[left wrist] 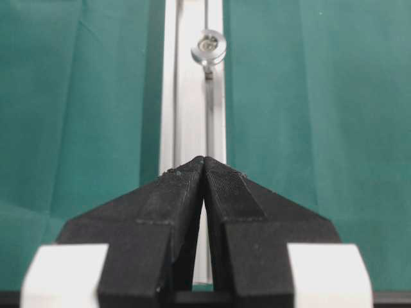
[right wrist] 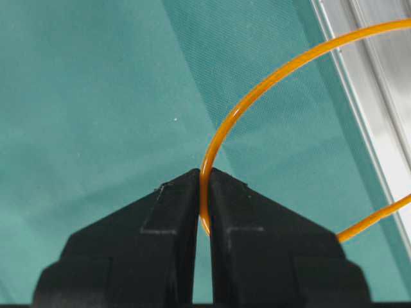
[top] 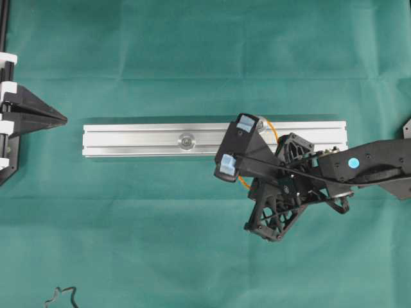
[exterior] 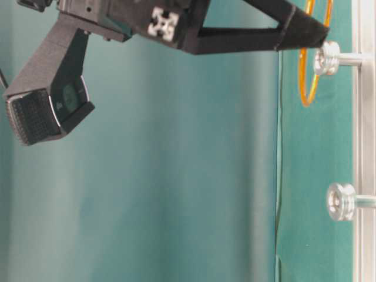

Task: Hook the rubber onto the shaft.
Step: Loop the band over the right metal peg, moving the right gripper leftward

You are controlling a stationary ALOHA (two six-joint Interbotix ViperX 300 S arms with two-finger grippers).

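While our right end effector (right wrist: 204, 192) pinched the orange rubber band (right wrist: 257, 90) beside the right shaft (exterior: 326, 59), we judged the loop needed seating squarely over that shaft's head.

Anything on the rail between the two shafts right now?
Nothing: in the table-level view the rail runs bare between the upper shaft, where the rubber hangs, and the lower shaft.

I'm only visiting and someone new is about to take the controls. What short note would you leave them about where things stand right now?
Right gripper: shut on the rubber, an orange loop held over the silver rail by the right-hand shaft.
Left gripper: shut, empty, parked at the rail's left end.
Done: rubber picked up and brought to the shaft.
Left: whether the loop is hooked yet is unclear; seat it, then release. The middle shaft is bare.
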